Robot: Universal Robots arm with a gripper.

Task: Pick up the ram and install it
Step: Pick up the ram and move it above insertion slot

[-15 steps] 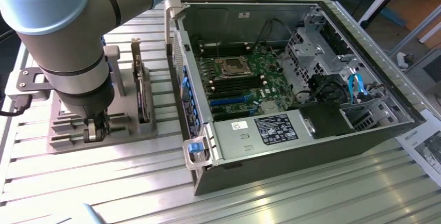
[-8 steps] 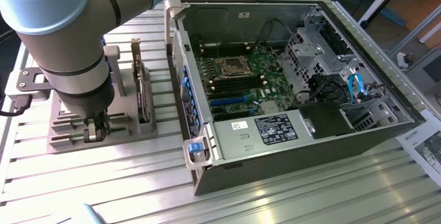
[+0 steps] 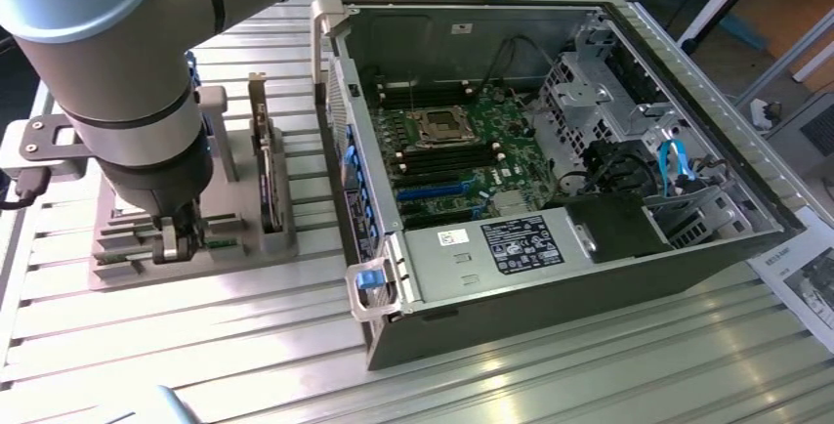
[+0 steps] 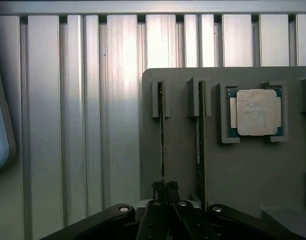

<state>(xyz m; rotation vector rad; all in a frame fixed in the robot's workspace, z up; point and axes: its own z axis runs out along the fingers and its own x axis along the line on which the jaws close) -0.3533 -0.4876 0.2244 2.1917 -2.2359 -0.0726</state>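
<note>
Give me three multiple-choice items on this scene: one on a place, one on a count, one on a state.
1. Where does the processor chip lie?
A) in a pocket of the grey fixture
B) inside the computer case
C) in the claw's grip

2. How many thin sticks stand in the fixture's slots?
A) one
B) two
C) four

3. How is the claw?
A) wide open over bare table
B) closed on one stick
C) closed on the processor chip

Answers:
1 A: the chip sits framed by the fixture's corner walls.
2 B: the ram and a second stick stand edge-on side by side.
3 B: the fingers pinch the ram's middle.
</note>
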